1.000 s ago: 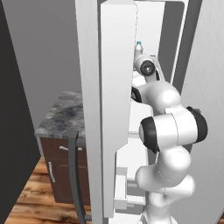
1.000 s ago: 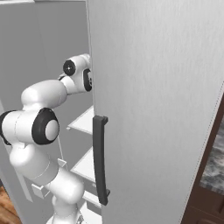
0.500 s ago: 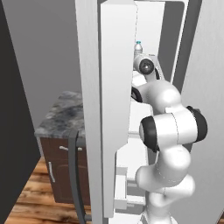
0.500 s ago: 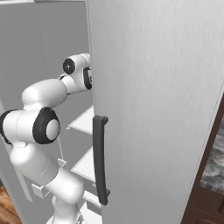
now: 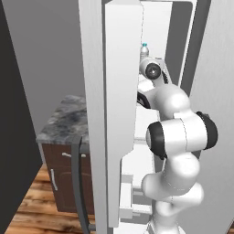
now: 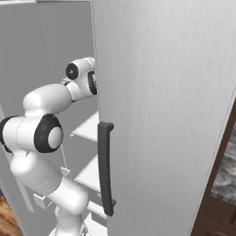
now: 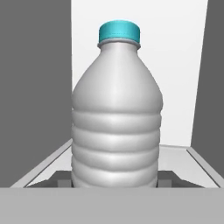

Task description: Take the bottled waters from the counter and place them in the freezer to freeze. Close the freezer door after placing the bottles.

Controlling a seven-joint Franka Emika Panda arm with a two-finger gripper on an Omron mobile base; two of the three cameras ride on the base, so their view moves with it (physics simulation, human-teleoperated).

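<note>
A clear ribbed bottled water with a teal cap stands upright right in front of the hand camera, over a white freezer shelf. My gripper is shut on it, a dark fingertip pressed to each side of its base. From the left base view the teal cap pokes up just behind my wrist, high inside the freezer. The freezer door stands open on the left, white lining toward me. The blue-capped bottle is out of view.
The plain silver fridge door with its dark handle stands shut close on my right. A narrow marble-topped cabinet sits left of the open door. Lower white shelves lie beneath my arm.
The arm and bottle have barely shifted inside the freezer; nothing else has moved.
</note>
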